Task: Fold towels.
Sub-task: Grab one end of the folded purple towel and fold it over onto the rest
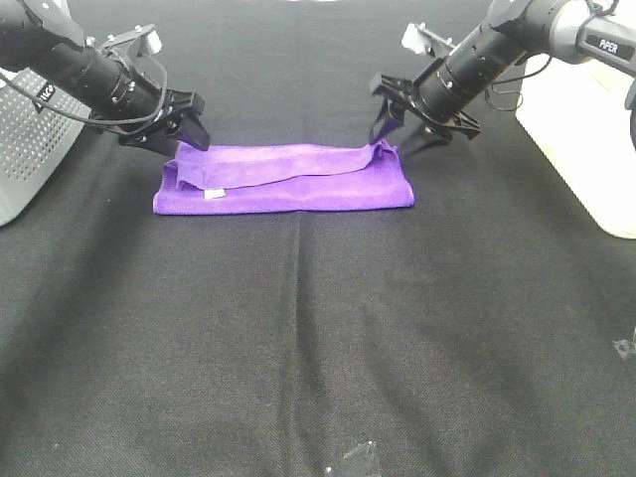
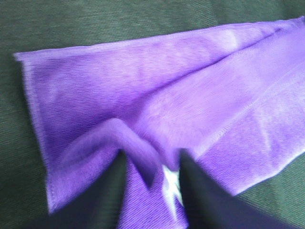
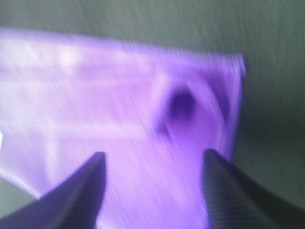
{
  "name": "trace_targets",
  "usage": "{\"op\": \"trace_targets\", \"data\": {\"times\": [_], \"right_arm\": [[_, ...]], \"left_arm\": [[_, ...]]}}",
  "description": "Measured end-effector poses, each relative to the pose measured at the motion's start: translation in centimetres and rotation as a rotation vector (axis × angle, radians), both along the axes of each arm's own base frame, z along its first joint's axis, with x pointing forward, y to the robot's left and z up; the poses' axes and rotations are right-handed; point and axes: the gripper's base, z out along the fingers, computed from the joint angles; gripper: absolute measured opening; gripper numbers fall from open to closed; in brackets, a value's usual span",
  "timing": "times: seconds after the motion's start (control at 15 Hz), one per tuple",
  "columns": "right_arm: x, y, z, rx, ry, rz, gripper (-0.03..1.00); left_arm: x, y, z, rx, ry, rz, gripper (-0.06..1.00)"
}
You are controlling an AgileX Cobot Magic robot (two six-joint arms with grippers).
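The black cloth-covered bench (image 1: 298, 348) carries the purple towel (image 1: 298, 184) at its far middle. The towel lies folded into a long strip, the top layer loose and wavy along the far edge.

The left tool (image 1: 189, 146) sits at the strip's left end. Its wrist view shows the fingers (image 2: 205, 200) narrowly apart with a raised pleat of cloth between them, but whether they actually press it cannot be told. The right tool (image 1: 395, 144) hangs over the far right corner with its jaws spread wide and holding nothing. Its wrist view is blurred.

The next fold probably brings one short end over the other. To do it well, each grip should take both layers at a corner, not a pleat from the middle. The ends should travel level, and the stitched edges should line up before release. The small white tag (image 1: 212, 193) lies on the lower layer near the left end and gives a handy reference.
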Motion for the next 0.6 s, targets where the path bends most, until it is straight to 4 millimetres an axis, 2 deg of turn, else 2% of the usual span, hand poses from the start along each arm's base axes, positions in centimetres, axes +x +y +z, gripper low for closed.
{"op": "trace_targets", "data": {"times": [0.13, 0.2, 0.4, 0.47, 0.6], "right_arm": [[-0.3, -0.3, 0.5, -0.048, 0.007, 0.027, 0.63], [-0.4, -0.6, 2.0, -0.081, -0.017, 0.040, 0.64], [-1.4, -0.8, 4.4, -0.114, 0.007, 0.088, 0.65], [-1.7, -0.8, 4.8, -0.119, 0.020, 0.100, 0.65], [-1.9, -0.9, 5.1, -0.123, 0.025, 0.107, 0.65]], "left_arm": [[0.0, 0.4, 0.8, 0.051, 0.006, 0.005, 0.69], [0.1, 0.7, 2.0, 0.086, 0.014, 0.009, 0.75], [0.2, 2.2, 3.8, 0.113, 0.073, 0.011, 0.77], [0.5, 3.4, 3.8, 0.090, 0.105, 0.022, 0.77], [1.0, 5.2, 2.5, 0.005, 0.191, 0.026, 0.76]]}}
